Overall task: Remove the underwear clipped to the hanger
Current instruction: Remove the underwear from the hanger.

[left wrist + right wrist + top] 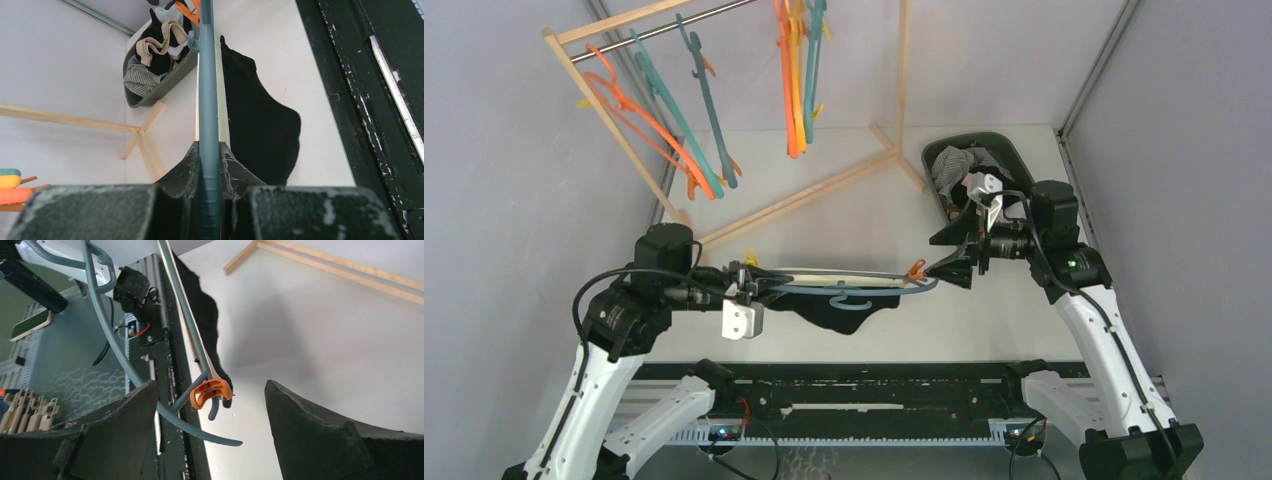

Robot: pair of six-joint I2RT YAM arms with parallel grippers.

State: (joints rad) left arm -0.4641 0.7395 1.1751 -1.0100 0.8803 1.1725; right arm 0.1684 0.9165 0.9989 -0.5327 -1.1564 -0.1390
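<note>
Work on the hanger [864,290] looks partly done. From above, one black brief [844,312] hangs under its bar, held out low across the white table [984,310] between the two arms. A dark basket [984,137] at the far right holds a heap of garments, so this brief is probably what is left. The left gripper [759,285] has the hanger's left end, and the right gripper [944,270] sits just beside the orange clip [916,268] at the other end. A wooden rack [804,195] stands well apart at the back, leaving open table beyond the hanger.

Left wrist view: the left gripper [209,170] is clamped tight on the hanger [207,100]. The black brief [260,130] drapes off to one side towards the dark table edge, with the basket [150,97] far ahead.

Right wrist view: the right gripper [210,405] is spread wide and grips nothing. The orange clip [210,392] lies in line between its fingers but a little ahead of them. The black brief [205,310] trails along the hanger [181,300] to about the clip. Whether the clip bites the cloth is hard to make out. Bare table to the right gives room to pull away.
</note>
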